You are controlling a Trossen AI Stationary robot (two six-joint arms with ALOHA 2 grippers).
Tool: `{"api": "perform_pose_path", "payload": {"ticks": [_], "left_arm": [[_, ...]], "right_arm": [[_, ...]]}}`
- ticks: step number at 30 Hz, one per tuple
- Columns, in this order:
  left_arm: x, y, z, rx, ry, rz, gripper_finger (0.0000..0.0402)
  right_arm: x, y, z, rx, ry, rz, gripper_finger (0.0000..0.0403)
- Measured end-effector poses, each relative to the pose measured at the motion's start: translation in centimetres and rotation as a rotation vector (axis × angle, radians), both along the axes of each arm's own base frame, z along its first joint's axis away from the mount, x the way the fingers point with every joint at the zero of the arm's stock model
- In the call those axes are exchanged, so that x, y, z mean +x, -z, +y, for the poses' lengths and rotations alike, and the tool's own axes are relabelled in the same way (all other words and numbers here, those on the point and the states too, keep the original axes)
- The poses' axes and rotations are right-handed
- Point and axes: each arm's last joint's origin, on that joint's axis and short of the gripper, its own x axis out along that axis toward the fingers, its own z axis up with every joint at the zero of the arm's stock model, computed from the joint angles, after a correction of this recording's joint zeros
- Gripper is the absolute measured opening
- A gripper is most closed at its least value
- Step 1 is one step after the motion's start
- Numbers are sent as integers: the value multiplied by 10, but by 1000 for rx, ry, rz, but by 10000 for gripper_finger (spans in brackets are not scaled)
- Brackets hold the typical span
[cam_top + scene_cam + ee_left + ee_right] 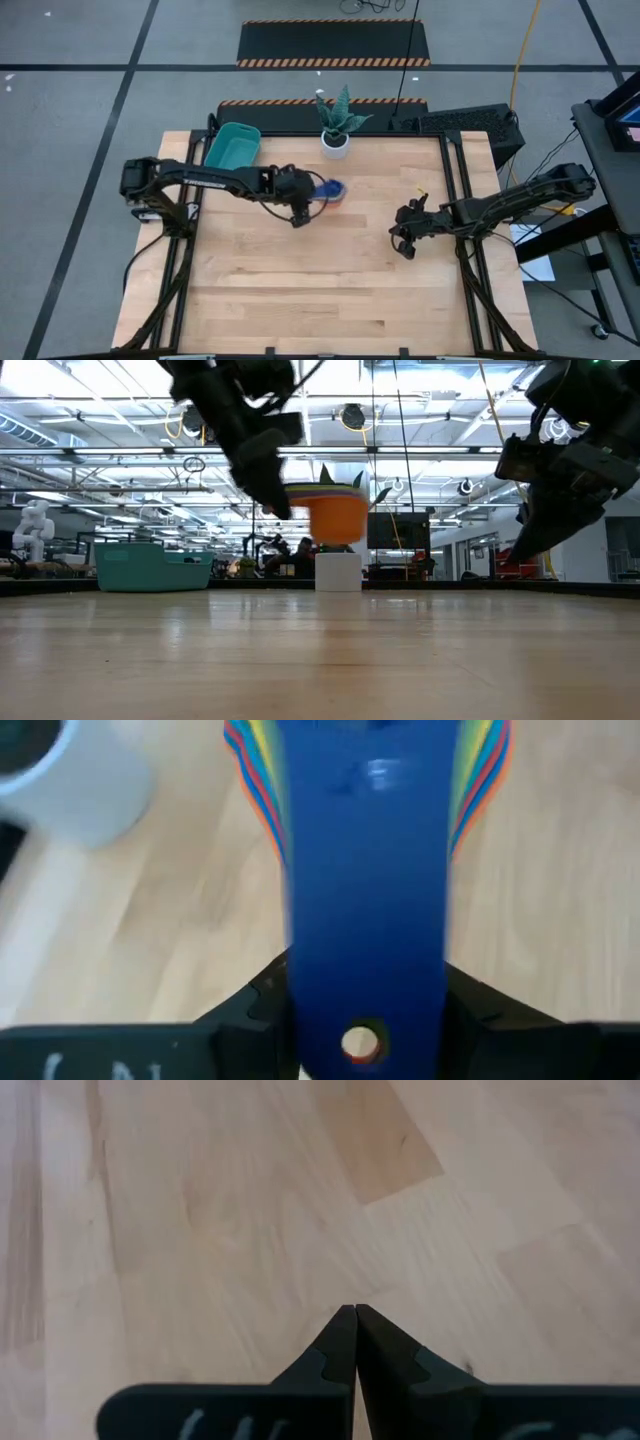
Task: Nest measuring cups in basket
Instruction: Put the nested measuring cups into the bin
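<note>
nesting looks done: the left pincer (365, 1020) is clamped on the stacked flat handles of one nested stack of small plastic measuring cups (335, 510), lifted off the wooden table (300, 290). left to do: carry it to the one teal plastic basket (232, 146), beyond and well apart. individual cups cannot be counted. right pincer (355, 1345) together, idle.

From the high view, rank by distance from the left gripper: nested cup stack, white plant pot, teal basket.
1. Nested cup stack, held in the left gripper.
2. White plant pot, at the far edge, centre.
3. Teal basket, far-left corner.
</note>
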Motion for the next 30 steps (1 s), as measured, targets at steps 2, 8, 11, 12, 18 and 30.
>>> {"api": "perform_pose_path", "payload": {"ticks": [2,8,11,12,18,30], "left_arm": [[-12,-1,4,12,-38,20,137],[-52,-15,17,48,-173,-42,138],[-74,-22,20,61,-231,-74,138],[-80,-24,21,62,-245,-97,138],[-115,-32,23,70,-292,-159,138],[-162,-27,31,159,-491,-210,138]], "right_arm": [[0,0,1,5,-1,-1,0],[-1,-1,6,2,-32,-13,0],[0,-2,6,-5,-27,-27,0],[0,-2,6,-12,-22,-29,0],[2,-5,6,-10,-22,-63,0],[3,-6,6,-9,-23,-74,0]]}}
